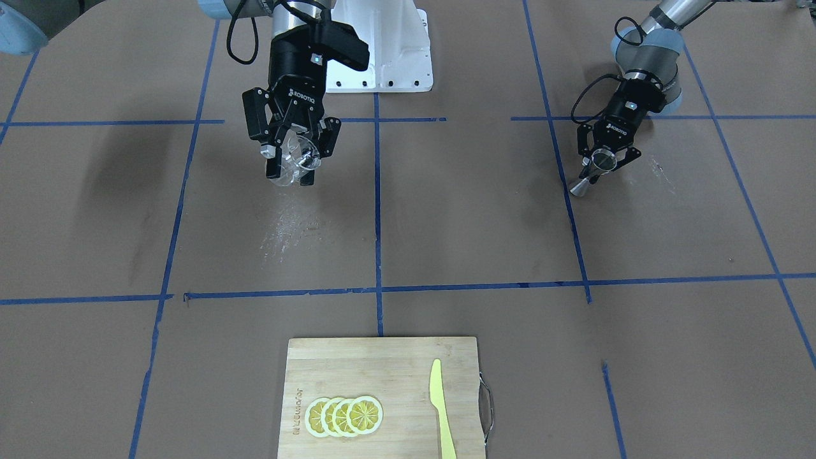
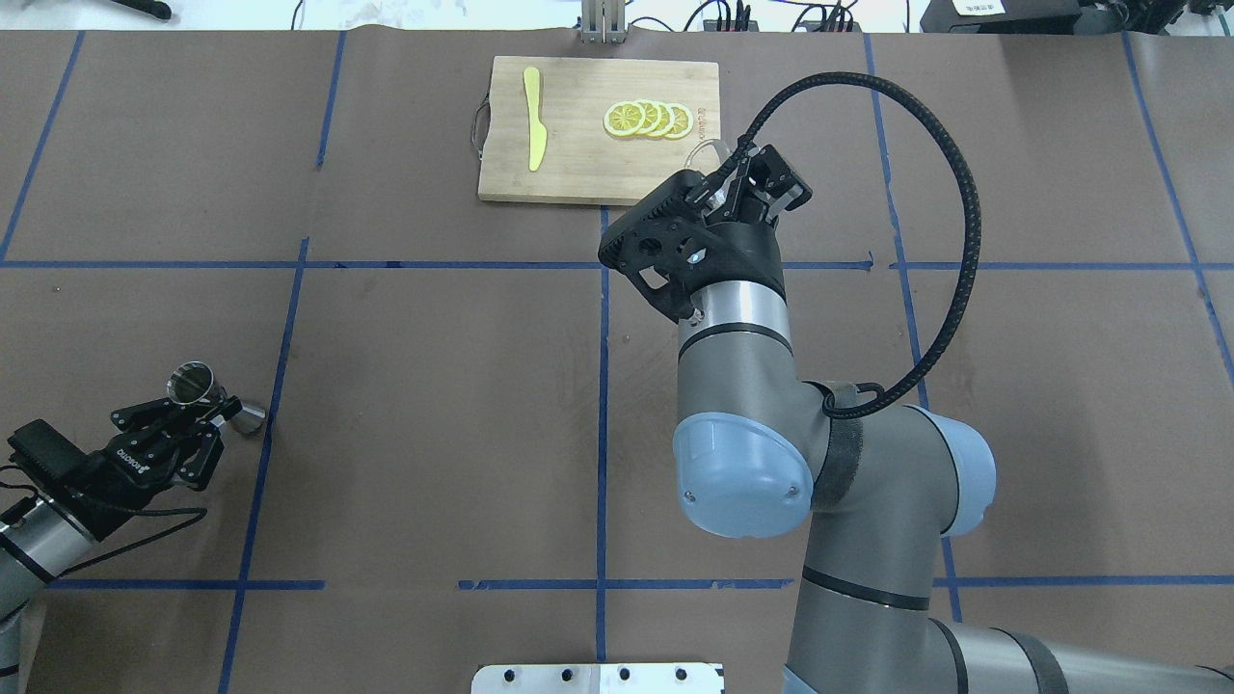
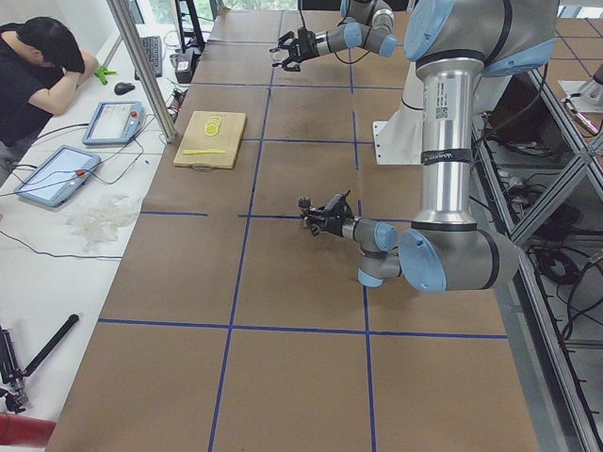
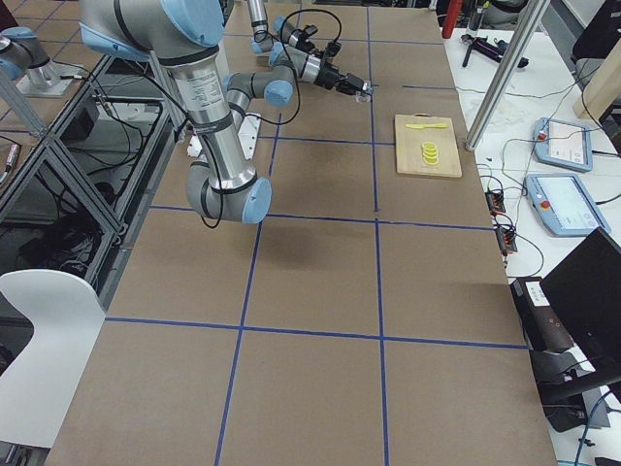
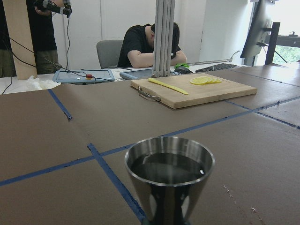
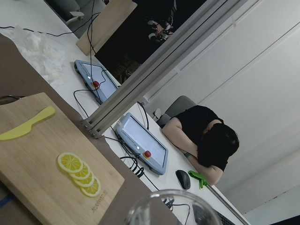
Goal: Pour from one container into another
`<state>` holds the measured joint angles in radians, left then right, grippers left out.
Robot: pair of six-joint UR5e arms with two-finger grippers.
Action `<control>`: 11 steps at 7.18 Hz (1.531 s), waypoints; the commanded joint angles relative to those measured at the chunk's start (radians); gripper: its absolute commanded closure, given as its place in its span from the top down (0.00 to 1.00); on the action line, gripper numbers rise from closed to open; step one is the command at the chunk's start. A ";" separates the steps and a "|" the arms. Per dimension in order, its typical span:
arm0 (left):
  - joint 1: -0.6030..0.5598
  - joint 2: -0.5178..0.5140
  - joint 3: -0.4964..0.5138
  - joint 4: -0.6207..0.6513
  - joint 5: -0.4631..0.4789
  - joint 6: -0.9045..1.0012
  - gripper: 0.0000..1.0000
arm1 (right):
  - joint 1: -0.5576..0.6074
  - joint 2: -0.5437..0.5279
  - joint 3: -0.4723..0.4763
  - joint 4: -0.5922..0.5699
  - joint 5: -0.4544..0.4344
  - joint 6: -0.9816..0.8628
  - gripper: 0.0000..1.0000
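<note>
My right gripper (image 1: 293, 166) is shut on the small clear cup (image 1: 294, 156) and holds it tilted, well above the brown paper. From overhead the cup's rim (image 2: 709, 152) peeks out past that gripper (image 2: 737, 178), near the cutting board's corner. Only the rim (image 6: 168, 206) shows in the right wrist view. Far to the other side, my left gripper (image 1: 602, 167) is shut on the waist of the steel jigger (image 1: 599, 162), low at the table. The jigger (image 2: 198, 384) is upright with dark liquid in its upper cone (image 5: 168, 168).
A bamboo cutting board (image 1: 357, 370) carries several lemon slices (image 1: 344, 415) and a yellow knife (image 1: 441, 408) at the operators' edge. White smears (image 1: 287, 229) mark the paper below the cup. A person (image 3: 42, 66) leans on the side desk beside tablets.
</note>
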<state>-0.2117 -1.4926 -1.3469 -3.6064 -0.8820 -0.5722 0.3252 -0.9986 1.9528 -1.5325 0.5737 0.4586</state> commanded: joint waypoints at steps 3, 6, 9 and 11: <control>0.000 0.000 0.002 0.000 0.000 0.002 0.05 | 0.000 0.000 0.000 0.000 0.000 0.000 0.00; 0.000 0.000 0.002 0.000 0.000 0.002 0.08 | 0.000 0.000 0.000 -0.002 0.000 0.000 0.00; 0.002 0.000 0.002 0.000 0.000 0.005 0.12 | 0.000 0.000 0.000 -0.002 0.000 0.000 0.00; 0.002 0.000 0.002 0.000 0.000 0.006 0.14 | 0.000 0.000 0.000 0.000 0.000 0.000 0.00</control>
<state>-0.2103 -1.4926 -1.3453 -3.6064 -0.8821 -0.5667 0.3252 -0.9986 1.9528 -1.5328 0.5737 0.4587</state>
